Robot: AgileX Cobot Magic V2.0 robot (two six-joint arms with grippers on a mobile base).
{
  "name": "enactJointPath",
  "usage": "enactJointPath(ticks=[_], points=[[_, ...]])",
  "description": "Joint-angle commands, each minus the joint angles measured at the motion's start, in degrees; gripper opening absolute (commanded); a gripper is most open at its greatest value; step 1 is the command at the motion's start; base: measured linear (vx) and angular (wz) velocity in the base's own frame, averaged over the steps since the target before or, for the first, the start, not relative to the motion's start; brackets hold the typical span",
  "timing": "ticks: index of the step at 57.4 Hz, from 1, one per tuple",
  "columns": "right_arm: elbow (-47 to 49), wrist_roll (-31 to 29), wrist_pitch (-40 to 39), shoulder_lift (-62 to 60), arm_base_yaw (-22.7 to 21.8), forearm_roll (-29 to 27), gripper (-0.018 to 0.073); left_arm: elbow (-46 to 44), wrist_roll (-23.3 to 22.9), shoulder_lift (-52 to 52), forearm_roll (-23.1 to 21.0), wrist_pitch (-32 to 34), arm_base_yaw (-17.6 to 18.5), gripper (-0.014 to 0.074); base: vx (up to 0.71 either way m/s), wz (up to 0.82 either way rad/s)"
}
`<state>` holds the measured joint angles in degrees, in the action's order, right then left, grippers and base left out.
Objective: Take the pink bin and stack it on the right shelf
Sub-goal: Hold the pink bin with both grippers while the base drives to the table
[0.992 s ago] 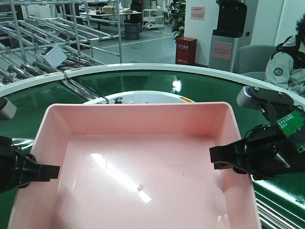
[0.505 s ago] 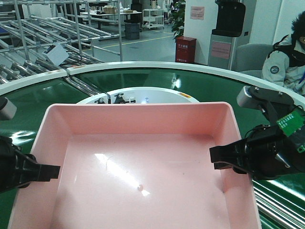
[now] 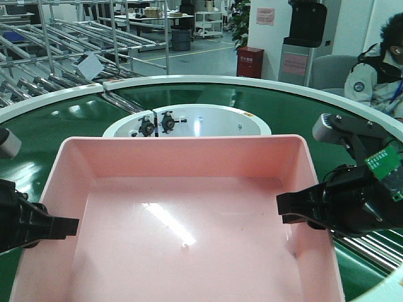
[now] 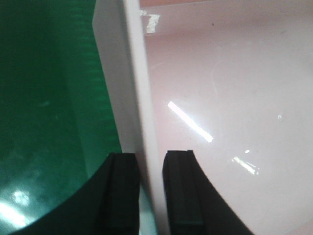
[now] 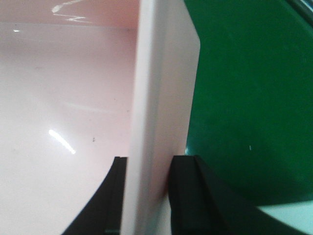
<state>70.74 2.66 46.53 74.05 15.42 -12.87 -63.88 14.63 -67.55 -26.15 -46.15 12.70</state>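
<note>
- Front-facing view: shows the pink bin point(image 3: 189, 214) low and central, filling the near field above the green conveyor belt point(image 3: 63, 126), far rim overlapping the white hub point(image 3: 208, 119).
- Finds the left gripper point(image 3: 60, 228) pinching the bin's left wall and the right gripper point(image 3: 295, 212) pinching its right wall, roughly opposite each other.
- Cannot tell from here whether the bin rests on the belt or hangs just above it.
- Shows no dark-topped right shelf anywhere. Only a seated person point(image 3: 378, 75) at the far right, well apart.
- Left wrist view: backs up the pinch. Black fingers point(image 4: 178, 191) closed on either side of the pale rim, one inside the tub, one outside over the green belt.
- Right wrist view: much the same, with fingers point(image 5: 186, 196) pressed against both faces of the right wall and green belt beyond.
- Judged progress: grab looks done on both sides. Carrying across to the right shelf and setting down there both left to do.
</note>
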Motion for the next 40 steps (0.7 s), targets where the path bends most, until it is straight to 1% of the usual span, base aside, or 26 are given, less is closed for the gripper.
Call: enactJointPath(ticks=[1,10,20,28,40], points=[[2.12,-0.71,-4.49,-1.78,-0.72,1.96,-0.0008,-1.63,1.38,1.75,-1.09,2.66,-0.01,-0.0005,-0.32,-0.08],[2.12,-0.71,-4.49,-1.78,-0.72,1.96,-0.0008,-1.63,1.38,1.75,-1.09,2.66,-0.01,-0.0005,-0.31,-0.18],[2.12,-0.71,-4.49,-1.78,-0.72,1.96,-0.0008,-1.63,1.38,1.74,-1.09,2.55,-0.01,-0.0005,-0.28,-0.39],[2.12,-0.71,-4.49,-1.78,-0.72,1.96,-0.0008,-1.63,1.38,1.74,-1.09,1.86,-0.01,-0.0005,-0.24,-0.61],[2.12,-0.71,-4.49,-1.78,-0.72,1.96,-0.0008,-1.63,1.38,1.74,-1.09,1.08,-0.01,-0.0005,-0.18,-0.79]])
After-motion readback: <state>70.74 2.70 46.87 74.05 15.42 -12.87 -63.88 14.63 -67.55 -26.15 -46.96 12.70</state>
